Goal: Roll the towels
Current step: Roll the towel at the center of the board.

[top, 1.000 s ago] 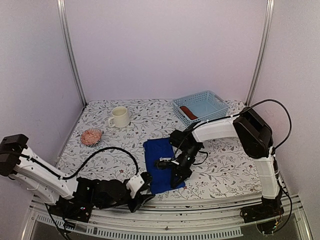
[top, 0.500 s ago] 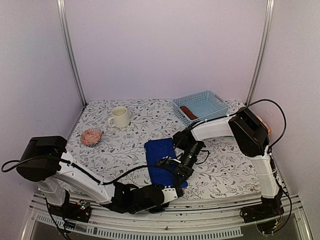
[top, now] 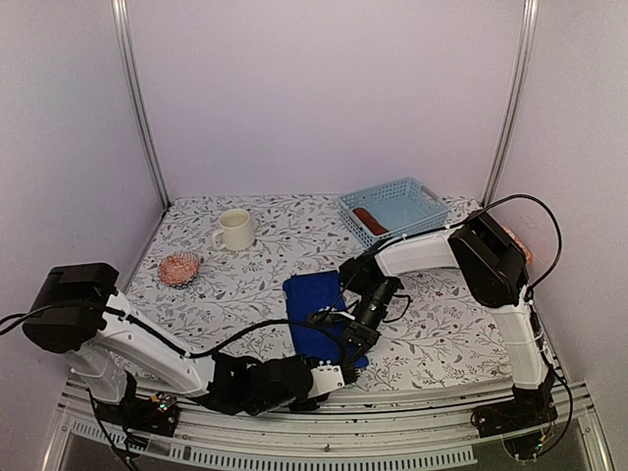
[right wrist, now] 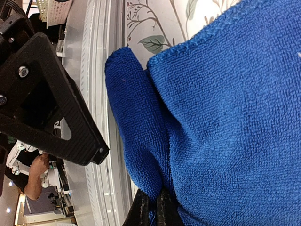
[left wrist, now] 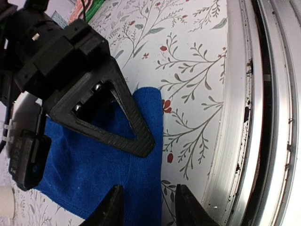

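A royal-blue towel point(top: 312, 316) lies flat near the table's front middle. My right gripper point(top: 353, 340) is at the towel's near right corner. In the right wrist view it point(right wrist: 153, 208) is shut on a pinched-up fold of the blue towel point(right wrist: 225, 117). My left gripper point(top: 337, 372) is low at the front edge, just short of that same corner. In the left wrist view it point(left wrist: 148, 207) is open, with one finger over the blue towel point(left wrist: 94, 165) and the other over bare table. A rust-brown towel point(top: 370, 220) lies in the basket.
A pale blue lattice basket point(top: 412, 196) stands at the back right. A cream mug point(top: 235, 230) stands at the back left. An orange white-patterned bundle point(top: 180, 267) lies at the right, behind my right arm. The table's metal front rail point(left wrist: 244, 117) runs close beside my left gripper.
My left arm has swung right along the front edge, bringing its gripper to the towel's near right corner. My right gripper has stayed at that corner.
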